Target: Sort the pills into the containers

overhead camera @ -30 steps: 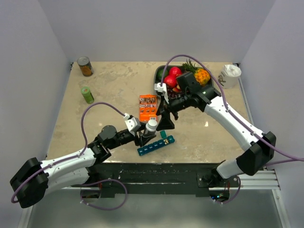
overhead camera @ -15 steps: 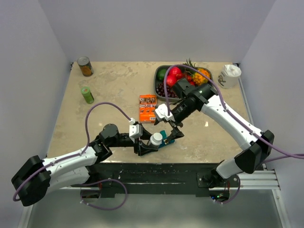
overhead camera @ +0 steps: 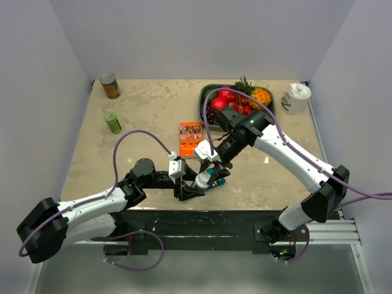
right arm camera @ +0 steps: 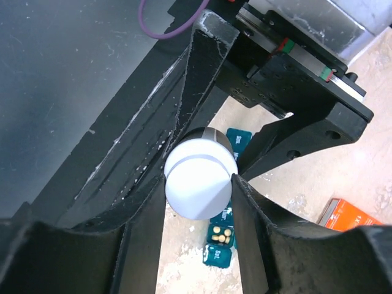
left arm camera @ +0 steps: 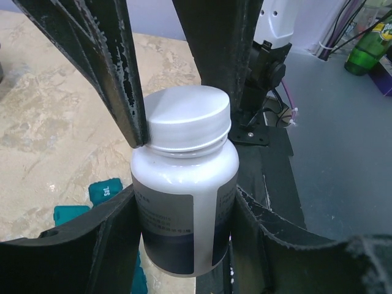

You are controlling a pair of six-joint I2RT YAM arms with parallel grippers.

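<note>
- White bottle (left arm camera: 184, 208): body clamped between the fingers of the left claw (left arm camera: 184, 231).
- Cap (right arm camera: 201, 187): right claw (right arm camera: 202, 182) closed against it from both sides.
- Teal organiser strip (right arm camera: 218, 254): lies on the worktop (overhead camera: 147, 116) beneath the bottle. One compartment is open and holds the orange-yellow pills (right arm camera: 220, 233).
- Orange box (overhead camera: 190, 138): lies flat, near.

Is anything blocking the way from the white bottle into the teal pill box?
Yes. The white cap is still on the white bottle, with the right gripper closed around it. The left gripper holds the bottle near the teal pill box.
</note>
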